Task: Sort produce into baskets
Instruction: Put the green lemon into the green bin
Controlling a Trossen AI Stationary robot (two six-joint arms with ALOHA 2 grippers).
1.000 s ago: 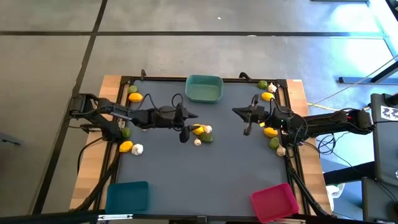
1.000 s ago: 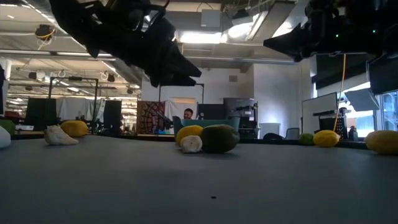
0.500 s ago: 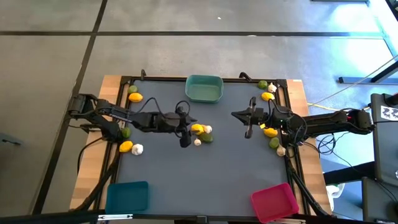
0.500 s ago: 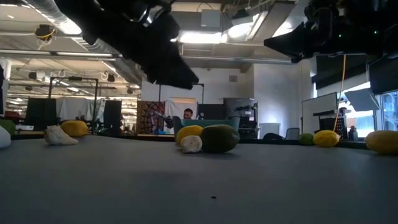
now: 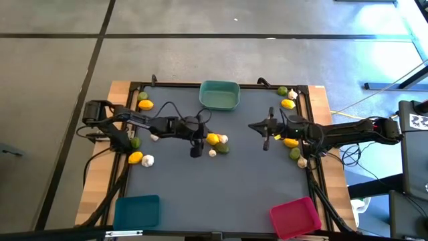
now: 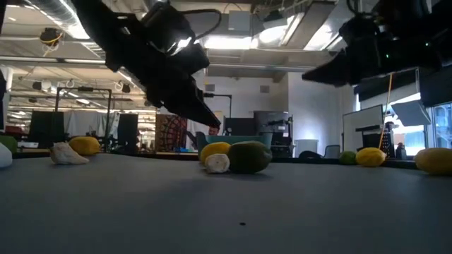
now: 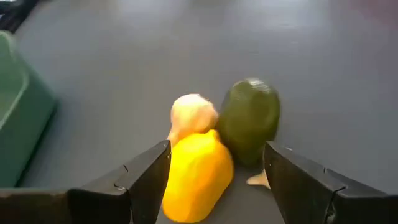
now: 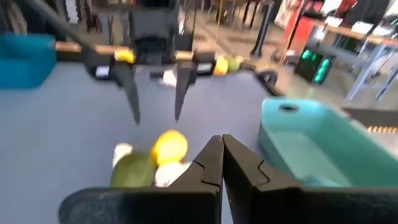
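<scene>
near the middle of the dark table mat (image 5: 221, 181) sits a small cluster of produce: a yellow lemon (image 5: 212, 139), a white garlic bulb (image 5: 223, 139) touching it, a green avocado (image 5: 222, 148) just beside them, and a second, smaller garlic bulb (image 5: 212, 153) at the cluster's near side. in the left wrist view the lemon (image 7: 194, 174) lies between that arm's two dark fingers (image 7: 144, 174), with the avocado (image 7: 249, 119) and garlic (image 7: 193, 113) pressed against it just beyond. the left gripper (image 5: 198, 139) hangs just beside the lemon with its jaws spread wide and nothing between them gripped; in the low view it hovers above the mat, angled down toward the cluster (image 6: 233, 156). the right gripper (image 5: 256, 125) is held above the mat well apart from the cluster, on its right, jaws clenched together and empty, as the right wrist view shows (image 8: 221, 158). the teal-green basket (image 5: 219, 96) stands at the far edge, near the cluster; the blue basket (image 5: 136, 211) is at the near left corner and the pink-red basket (image 5: 294, 217) at the near right corner. more produce lies along the sides: a lemon (image 5: 145, 105) and lime (image 5: 141, 96) at the far left, a lemon (image 5: 135, 158) and garlic (image 5: 148, 161) lower on the left, and lemons, limes and two garlic bulbs (image 5: 302, 163) along the right edge
</scene>
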